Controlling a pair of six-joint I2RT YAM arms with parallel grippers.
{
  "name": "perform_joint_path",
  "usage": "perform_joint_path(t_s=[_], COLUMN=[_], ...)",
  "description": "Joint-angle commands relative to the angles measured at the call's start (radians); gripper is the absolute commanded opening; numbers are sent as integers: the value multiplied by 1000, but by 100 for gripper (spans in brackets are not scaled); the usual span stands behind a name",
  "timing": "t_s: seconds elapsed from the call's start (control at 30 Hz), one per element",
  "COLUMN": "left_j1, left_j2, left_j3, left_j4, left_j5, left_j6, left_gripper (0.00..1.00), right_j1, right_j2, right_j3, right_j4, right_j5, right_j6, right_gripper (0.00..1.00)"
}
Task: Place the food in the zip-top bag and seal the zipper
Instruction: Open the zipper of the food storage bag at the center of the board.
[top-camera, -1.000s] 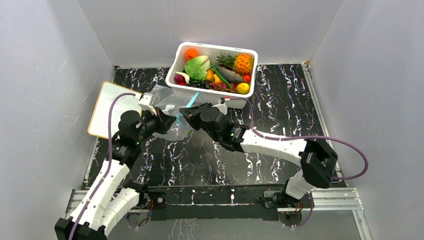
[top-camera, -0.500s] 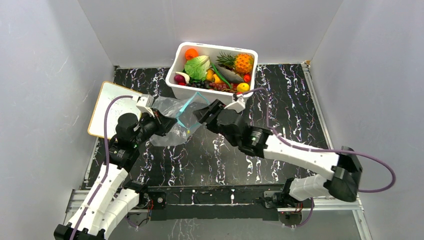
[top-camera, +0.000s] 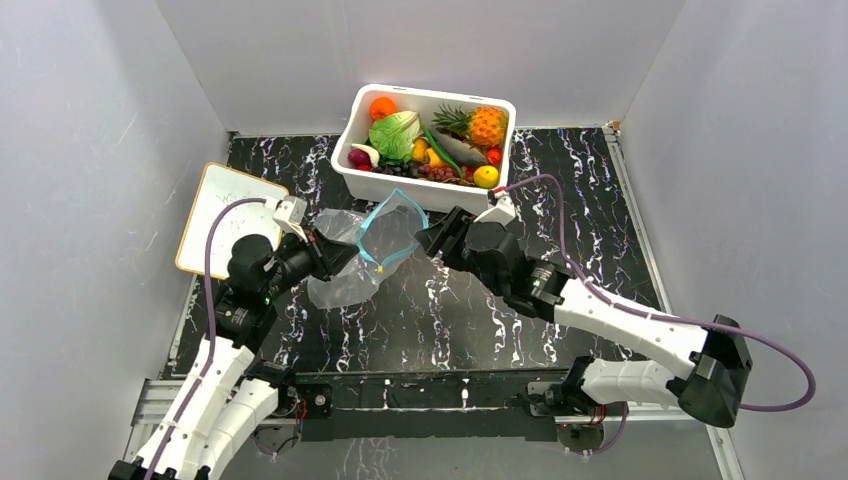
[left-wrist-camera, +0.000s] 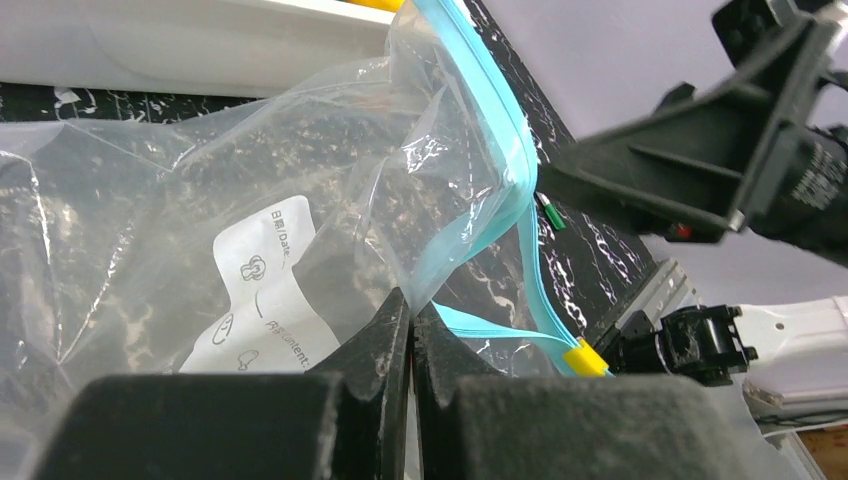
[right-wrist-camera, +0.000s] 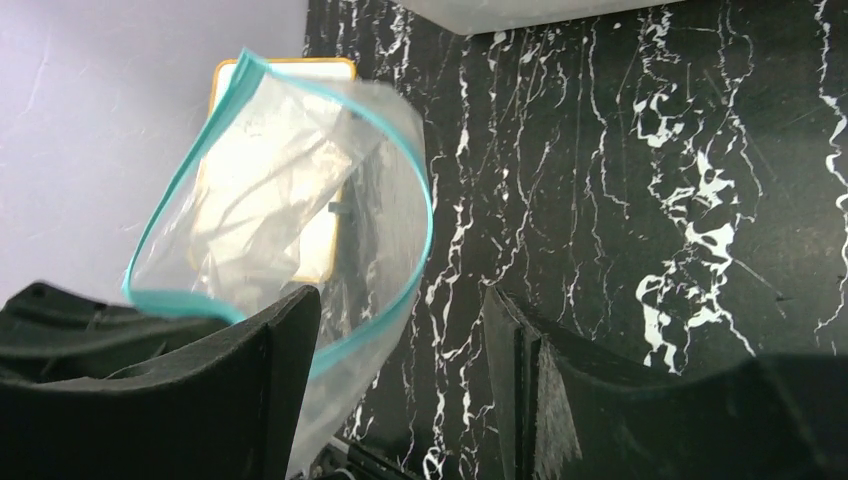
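So here's where it's at, looking down from the top camera. The zip-top bag (top-camera: 345, 280) sits a bit toward 10 o'clock from the middle of the table (top-camera: 580, 200), lifted at the mouth and sagging down onto the black marble top at its lower end. The mouth is pulled into a wide open loop that faces toward 2 o'clock. The zipper (left-wrist-camera: 505, 120) is unsealed all the way round, with a little yellow tab (left-wrist-camera: 585, 357) at the near end of the strip. There's a white printed label (left-wrist-camera: 265, 290) on the clear plastic too.

The left pincer (left-wrist-camera: 410, 315) is clamped tight on the bag. In its wrist view the two fingers are pressed together with plastic pinched between them, just below the teal strip.

The right pincer (right-wrist-camera: 400, 310) comes in from 3 o'clock of the bag, with its fingers spread wide and holding nothing. The bag's teal rim runs right past one of its fingers, but I honestly can't tell if it's touching or just beside it.

None of the food (top-camera: 430, 145) is in the bag. It's all piled in the white tub (top-camera: 352, 120) at 12 o'clock on the table, against the back wall. The pineapple (top-camera: 487, 127) is at the tub's right end, a green cabbage (top-camera: 395, 135) is left of centre, an orange (top-camera: 382, 107) sits in the far left corner and a yellow fruit (top-camera: 486, 176) is at the near right edge.

A white board with a yellowish rim (top-camera: 215, 215) lies at 9 o'clock, just past the left arm.
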Motion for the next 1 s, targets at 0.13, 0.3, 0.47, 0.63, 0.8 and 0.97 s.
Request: perform_joint_path(t_s=[0.13, 0.3, 0.47, 0.63, 0.8, 0.97], left_j1=[0, -2, -1, -2, 0, -1], left_j2=[-7, -5, 17, 75, 174, 238], left_j3=[-15, -20, 21, 100, 189, 210], left_j4=[42, 56, 3, -37, -51, -24], left_j5=[122, 138, 65, 28, 50, 78], left_j6=[6, -1, 0, 81, 106, 80], left_gripper=[0, 0, 19, 70, 84, 87], right_j1=[-103, -112, -112, -91, -63, -37], right_j2=[82, 96, 66, 115, 160, 220], right_j3=[61, 57, 49, 65, 126, 204], right_j4=[32, 52, 74, 64, 64, 58], right_j5=[-148, -166, -159, -130, -42, -11], right_j6=[-36, -52, -32, 35, 47, 32], right_gripper=[58, 34, 0, 0, 0, 0])
